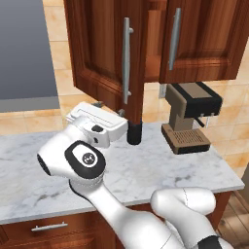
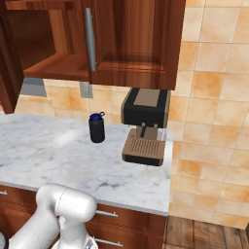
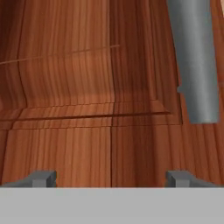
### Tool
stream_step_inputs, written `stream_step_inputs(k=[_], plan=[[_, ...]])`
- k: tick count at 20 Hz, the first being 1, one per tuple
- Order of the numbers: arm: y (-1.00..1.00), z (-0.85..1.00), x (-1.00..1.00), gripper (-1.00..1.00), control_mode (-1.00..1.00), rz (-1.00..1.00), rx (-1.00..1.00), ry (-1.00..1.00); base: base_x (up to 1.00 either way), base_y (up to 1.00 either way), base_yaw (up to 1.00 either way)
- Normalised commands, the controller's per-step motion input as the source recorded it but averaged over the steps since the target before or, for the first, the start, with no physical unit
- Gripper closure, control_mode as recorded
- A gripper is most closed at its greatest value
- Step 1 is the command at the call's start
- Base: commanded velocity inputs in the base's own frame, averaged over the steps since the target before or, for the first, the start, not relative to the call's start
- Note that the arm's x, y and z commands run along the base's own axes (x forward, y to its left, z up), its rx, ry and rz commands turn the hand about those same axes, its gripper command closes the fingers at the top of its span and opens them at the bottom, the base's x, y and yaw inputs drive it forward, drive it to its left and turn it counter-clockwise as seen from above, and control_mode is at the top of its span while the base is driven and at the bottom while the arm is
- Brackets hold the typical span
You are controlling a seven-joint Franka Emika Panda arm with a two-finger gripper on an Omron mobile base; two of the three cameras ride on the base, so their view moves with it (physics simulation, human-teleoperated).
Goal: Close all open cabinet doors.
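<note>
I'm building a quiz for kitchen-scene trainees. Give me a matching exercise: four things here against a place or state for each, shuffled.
Things:
1. left cabinet door
2. right cabinet door
3. coffee machine
4. dark bottle

Places or states:
A. shut
B. at the counter's right end
C. swung open
D. on the counter, left of the coffee machine

Pairs: 1-C, 2-A, 3-B, 4-D

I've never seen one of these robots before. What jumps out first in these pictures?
The open cabinet door, glossy reddish-brown with a long silver handle, swings out over the marble counter. The white arm's pincer sits right up against it, fingertips spread apart. To the right, under the closed cabinet door, stands a brown and black coffee machine, with a small dark bottle nearby.
</note>
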Motion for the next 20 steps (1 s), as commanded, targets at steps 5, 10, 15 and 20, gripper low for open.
stream_step_inputs(k=[5,10,15,20], plan=[[-0.43,0.07,0.03,-1.0,-1.0,0.0,0.03,0.02,0.0,0.0,0.0],[-0.58,0.05,0.1,-1.0,-1.0,0.0,0.04,0.01,0.0,0.0,0.0],[-0.61,0.0,0.4,-1.0,-1.0,0.12,0.08,0.0,0.0,0.0,0.0],[-0.41,0.0,0.58,-1.0,-1.0,0.22,0.07,0.0,0.0,0.0,0.0]])
